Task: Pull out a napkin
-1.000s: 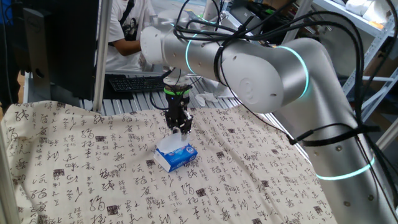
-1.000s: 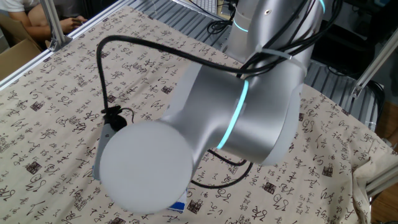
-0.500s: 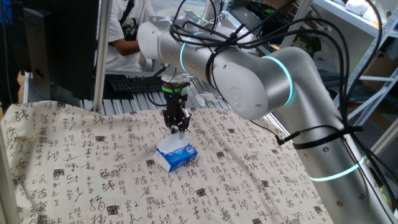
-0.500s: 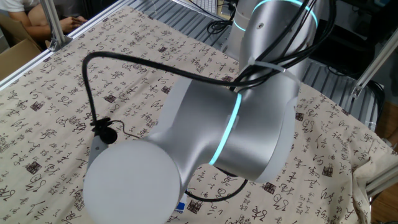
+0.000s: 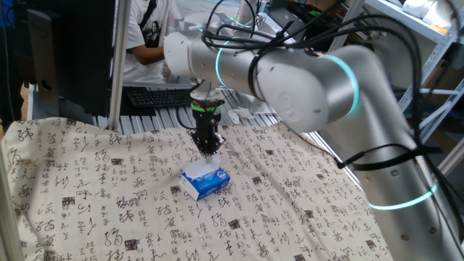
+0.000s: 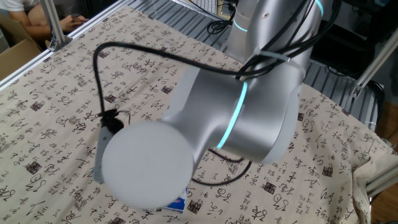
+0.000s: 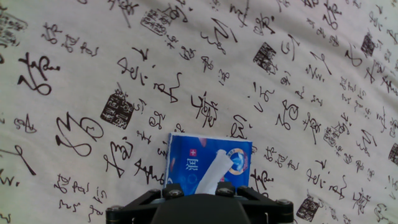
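A blue-and-white tissue pack lies on the table's patterned cloth. The hand view has the pack just below the hand. A white napkin rises out of its top slot as a narrow strip and runs up between the jaws. My gripper hangs straight above the pack, pointing down; seen from the hand, the gripper is shut on the napkin. In the other fixed view the arm hides the gripper, and only a blue corner of the pack shows.
A black keyboard and a seated person are behind the table's far edge. A metal post stands at the back left. A black cable loops over the cloth beside the arm.
The jaws have closed on the napkin strip above the pack. The arm shifted a little and came back; the pack has not moved.
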Motion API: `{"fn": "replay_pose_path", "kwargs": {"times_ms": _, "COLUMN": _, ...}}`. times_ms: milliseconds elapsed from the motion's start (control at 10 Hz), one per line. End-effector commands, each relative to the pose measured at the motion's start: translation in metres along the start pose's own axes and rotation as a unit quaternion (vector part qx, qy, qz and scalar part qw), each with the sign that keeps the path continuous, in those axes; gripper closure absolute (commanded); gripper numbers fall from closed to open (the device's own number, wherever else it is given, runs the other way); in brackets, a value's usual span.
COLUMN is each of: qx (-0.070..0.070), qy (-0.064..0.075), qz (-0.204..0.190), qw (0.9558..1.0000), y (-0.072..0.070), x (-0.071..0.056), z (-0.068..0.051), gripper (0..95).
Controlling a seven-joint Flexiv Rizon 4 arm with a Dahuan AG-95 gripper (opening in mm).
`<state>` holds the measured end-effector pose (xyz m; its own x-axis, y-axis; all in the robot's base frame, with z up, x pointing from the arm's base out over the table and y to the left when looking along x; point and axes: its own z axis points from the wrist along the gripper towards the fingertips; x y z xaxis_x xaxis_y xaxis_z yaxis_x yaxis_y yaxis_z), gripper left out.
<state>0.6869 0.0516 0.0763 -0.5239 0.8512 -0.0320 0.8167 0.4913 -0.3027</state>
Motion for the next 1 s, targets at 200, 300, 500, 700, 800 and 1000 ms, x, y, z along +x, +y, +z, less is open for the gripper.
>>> {"fn": "replay_pose_path", "kwargs": {"times_ms": 200, "qx": 0.003, "qy": 0.006, "qz": -0.012, "qw": 0.9999, "y": 0.006, "x": -0.002, "z": -0.002, "gripper": 95.0}}
{"fn": "replay_pose_path", "kwargs": {"times_ms": 300, "qx": -0.006, "qy": 0.006, "qz": -0.02, "qw": 0.9998, "y": 0.004, "x": -0.002, "z": -0.004, "gripper": 95.0}}
{"fn": "replay_pose_path", "kwargs": {"times_ms": 500, "qx": -0.045, "qy": 0.012, "qz": -0.031, "qw": 0.9984, "y": -0.003, "x": -0.006, "z": -0.013, "gripper": 95.0}}
{"fn": "replay_pose_path", "kwargs": {"times_ms": 700, "qx": -0.054, "qy": 0.018, "qz": -0.039, "qw": 0.9977, "y": -0.011, "x": -0.009, "z": -0.023, "gripper": 95.0}}
{"fn": "replay_pose_path", "kwargs": {"times_ms": 800, "qx": -0.068, "qy": 0.02, "qz": -0.045, "qw": 0.9965, "y": -0.017, "x": -0.009, "z": -0.029, "gripper": 95.0}}
{"fn": "replay_pose_path", "kwargs": {"times_ms": 1000, "qx": -0.078, "qy": 0.025, "qz": -0.048, "qw": 0.9955, "y": -0.024, "x": -0.009, "z": -0.04, "gripper": 95.0}}
